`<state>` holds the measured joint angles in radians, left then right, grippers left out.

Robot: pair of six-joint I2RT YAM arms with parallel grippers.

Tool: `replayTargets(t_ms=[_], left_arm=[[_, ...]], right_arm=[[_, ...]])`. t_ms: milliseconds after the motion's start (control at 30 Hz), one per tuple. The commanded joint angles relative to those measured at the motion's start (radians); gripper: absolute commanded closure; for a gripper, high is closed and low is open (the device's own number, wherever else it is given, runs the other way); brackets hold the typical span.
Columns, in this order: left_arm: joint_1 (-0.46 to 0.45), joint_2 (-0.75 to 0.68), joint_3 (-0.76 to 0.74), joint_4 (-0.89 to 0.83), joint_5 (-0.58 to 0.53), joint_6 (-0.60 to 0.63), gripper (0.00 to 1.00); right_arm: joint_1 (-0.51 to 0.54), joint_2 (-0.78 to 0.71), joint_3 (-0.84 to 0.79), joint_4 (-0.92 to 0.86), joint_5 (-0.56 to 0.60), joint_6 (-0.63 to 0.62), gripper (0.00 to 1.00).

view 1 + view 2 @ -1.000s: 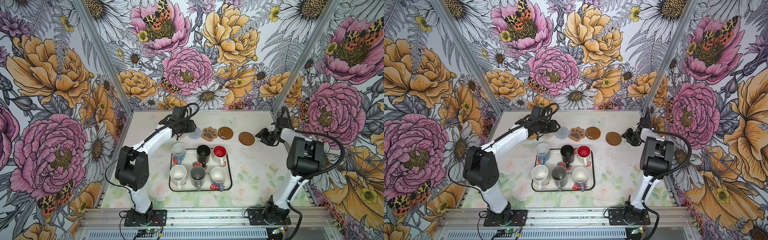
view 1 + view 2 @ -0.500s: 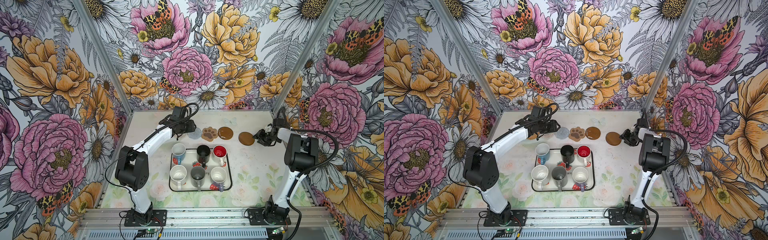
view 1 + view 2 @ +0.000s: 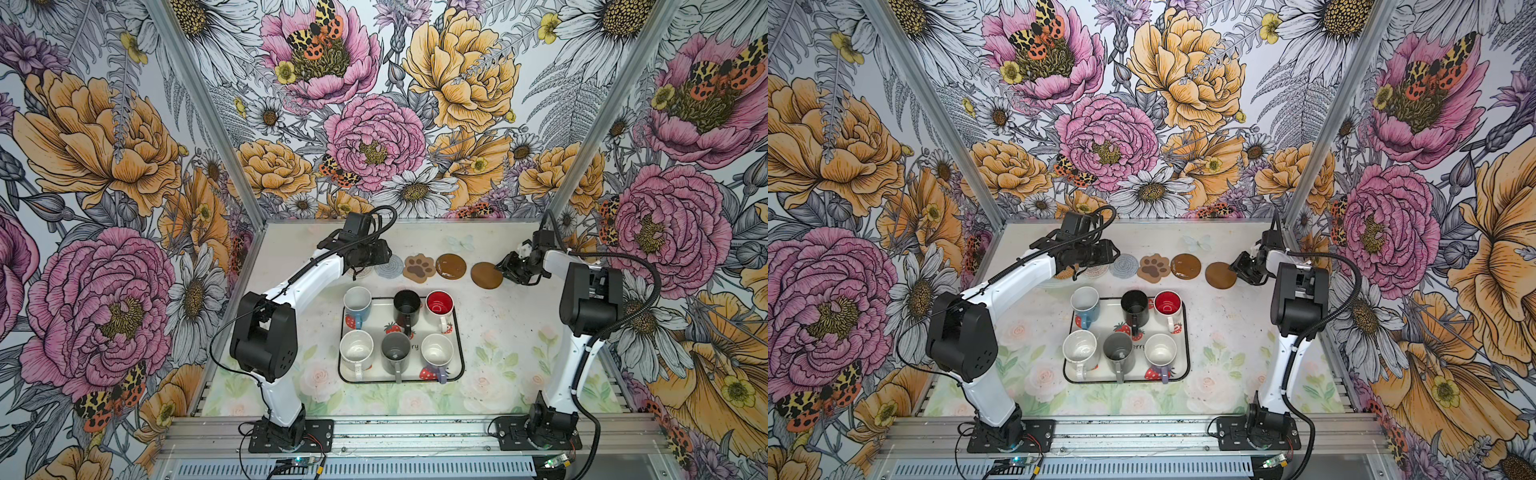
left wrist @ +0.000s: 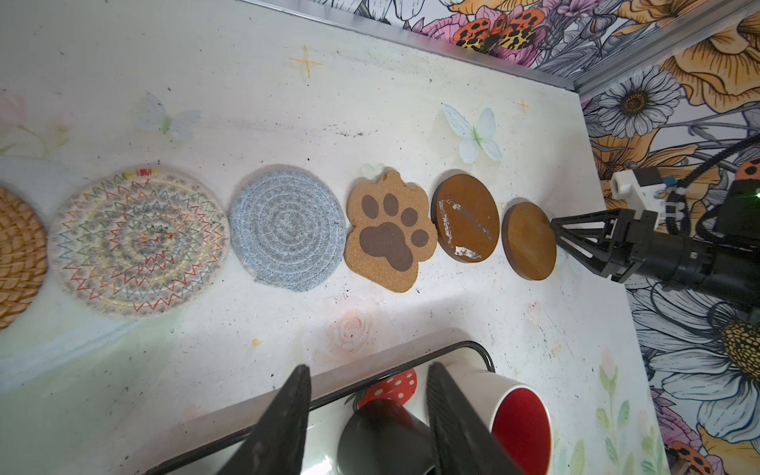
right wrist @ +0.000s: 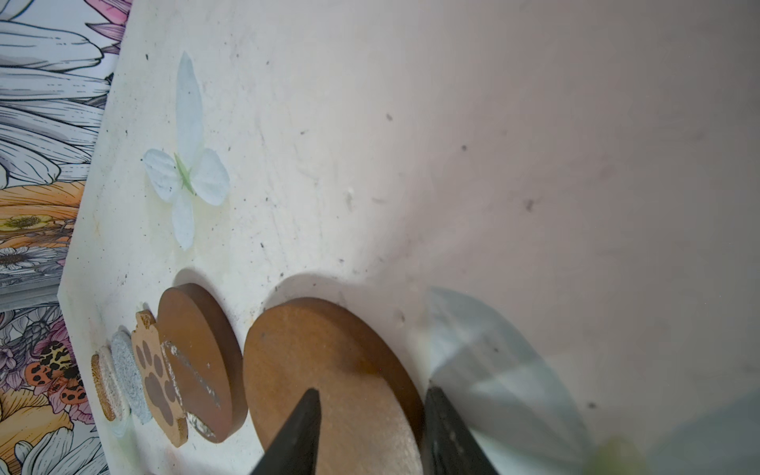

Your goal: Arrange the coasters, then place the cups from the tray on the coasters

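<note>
- Both top views look down from high in front over the whole table (image 3: 498,324) (near-identical framing).
- Left wrist view faces the coaster row (image 4: 288,226), fairly near.
- Right wrist view skims that row, very close.

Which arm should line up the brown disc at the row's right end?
Right. The right claw is at that brown disc, tips astride the rim in the right wrist view. The left claw hovers open at the row's other end, by the whitish woven coaster.

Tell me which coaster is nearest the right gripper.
The plain brown disc at the right end of the row in a top view. The right gripper reaches its rim; the neighbouring streaked brown disc lies farther off.
</note>
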<state>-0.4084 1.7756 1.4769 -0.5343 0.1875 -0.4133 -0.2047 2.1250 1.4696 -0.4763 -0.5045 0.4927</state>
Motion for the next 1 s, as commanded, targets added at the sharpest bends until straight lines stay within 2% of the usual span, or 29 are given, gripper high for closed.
replayTargets(t_ms=[0, 133, 300, 667, 967], left_arm=[[0.010, -0.007, -0.012, 0.022, 0.001, -0.007, 0.52], [0.011, -0.007, -0.012, 0.022, 0.001, -0.007, 0.52], [0.013, -0.007, -0.013, 0.022, 0.005, -0.005, 0.52], [0.017, -0.017, -0.042, 0.047, 0.020, -0.007, 0.52], [0.020, -0.018, -0.059, 0.063, 0.028, -0.012, 0.52]], right_arm=[[0.021, 0.060, 0.025, -0.013, -0.002, 0.019, 0.56], [0.033, 0.066, 0.037, -0.013, -0.012, 0.017, 0.55], [0.026, 0.014, -0.010, -0.013, 0.031, 0.006, 0.52], [0.035, -0.201, -0.232, -0.015, 0.170, -0.016, 0.51], [0.127, -0.297, -0.304, -0.058, 0.273, -0.059, 0.52]])
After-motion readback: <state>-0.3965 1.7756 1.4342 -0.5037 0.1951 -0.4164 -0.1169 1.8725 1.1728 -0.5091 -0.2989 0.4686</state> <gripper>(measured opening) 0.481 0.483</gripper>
